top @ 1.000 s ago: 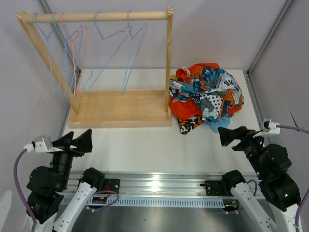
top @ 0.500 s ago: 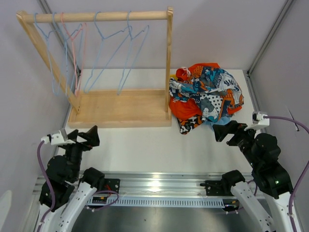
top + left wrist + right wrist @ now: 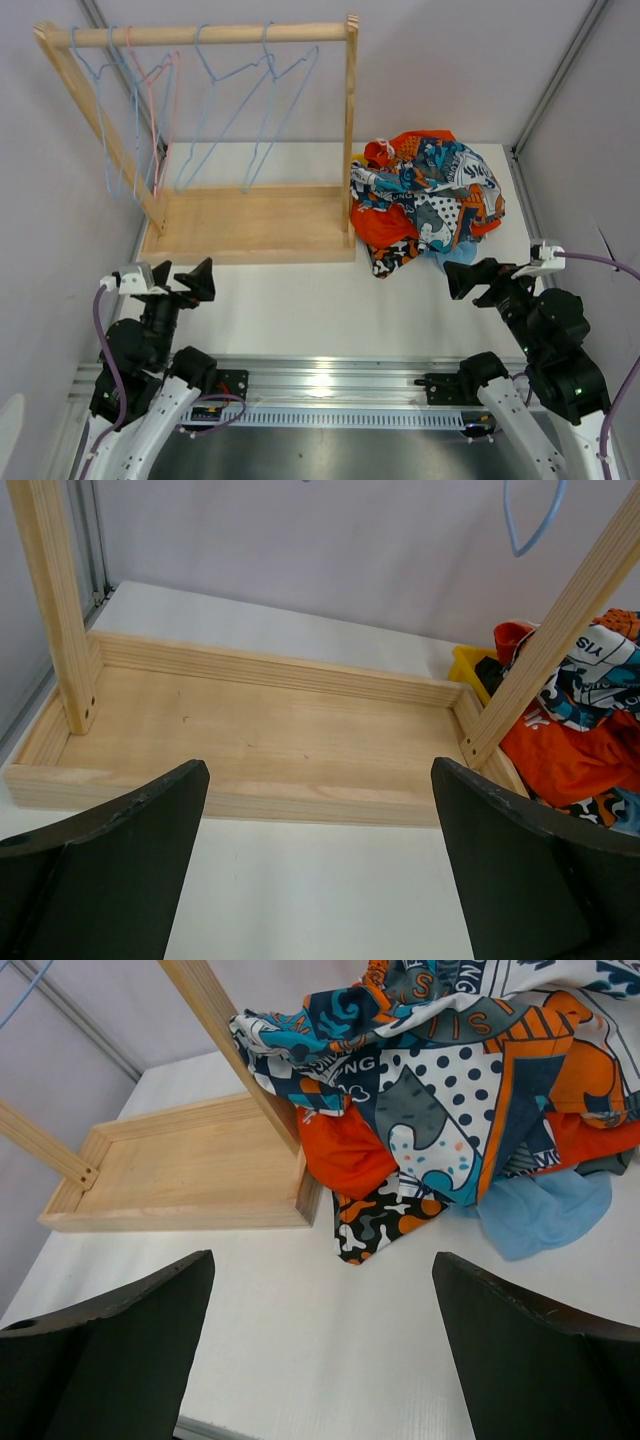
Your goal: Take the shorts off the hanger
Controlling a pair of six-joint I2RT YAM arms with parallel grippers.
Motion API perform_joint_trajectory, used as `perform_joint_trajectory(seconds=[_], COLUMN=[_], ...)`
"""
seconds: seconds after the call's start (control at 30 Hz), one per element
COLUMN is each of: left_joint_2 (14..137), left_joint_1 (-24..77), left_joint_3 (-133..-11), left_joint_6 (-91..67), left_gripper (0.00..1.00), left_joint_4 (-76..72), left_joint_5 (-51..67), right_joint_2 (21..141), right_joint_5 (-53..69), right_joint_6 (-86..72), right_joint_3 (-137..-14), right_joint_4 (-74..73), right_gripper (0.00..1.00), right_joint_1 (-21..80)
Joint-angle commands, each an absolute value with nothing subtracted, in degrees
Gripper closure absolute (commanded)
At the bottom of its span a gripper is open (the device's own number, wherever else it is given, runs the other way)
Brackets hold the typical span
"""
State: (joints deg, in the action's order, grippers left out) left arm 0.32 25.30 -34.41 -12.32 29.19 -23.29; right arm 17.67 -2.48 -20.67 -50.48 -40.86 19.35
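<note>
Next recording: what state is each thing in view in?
shorts: off the hangers, heaped on the table beside the rack.
hangers: bare, hanging on the rack.
rack: upright.
left gripper: open, holding nothing.
right gripper: open, holding nothing.

- left arm [image 3: 135,350] and right arm [image 3: 555,345]: chunky matte black joints, white lower links [image 3: 150,430] down by the bases
- purple cable [image 3: 103,330] looping off each wrist to a small white camera block [image 3: 135,278]
- left gripper [image 3: 183,272], right gripper [image 3: 468,277]: flat black wedge fingers [image 3: 110,870], kinda scuffed
</note>
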Motion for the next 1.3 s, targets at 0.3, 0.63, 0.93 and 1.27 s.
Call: perform_joint_trajectory(seconds=[0.3, 0.63, 0.93, 1.27], left_joint_2=[-6.60, -7.91, -7.91, -7.91], left_joint_1=[24.96, 24.96, 24.96, 24.96], left_joint_3=[-32.44, -30.06, -29.53, -29.53], left_joint_6=[-8.09, -4.57, -3.52, -3.34], left_gripper=[0.01, 0.01, 0.01, 0.01], left_joint_4=[22.86, 21.62, 21.36, 21.45], left_joint_5=[-18.99, -13.27, -9.32, -8.97], right_joint_2=[15.03, 14.50, 13.98, 13.54], right_joint_5=[-1.41, -1.32, -1.23, 0.78], right_joint_6=[-19.25, -19.16, -19.07, -18.46], right_joint_3=[-50.19, -50.10, -50.10, -50.01], right_joint_4=[-38.41, -38.41, -38.23, -37.79], right_gripper=[0.01, 0.01, 0.01, 0.01], right_joint_1=[18.90, 18.90, 18.63, 18.63])
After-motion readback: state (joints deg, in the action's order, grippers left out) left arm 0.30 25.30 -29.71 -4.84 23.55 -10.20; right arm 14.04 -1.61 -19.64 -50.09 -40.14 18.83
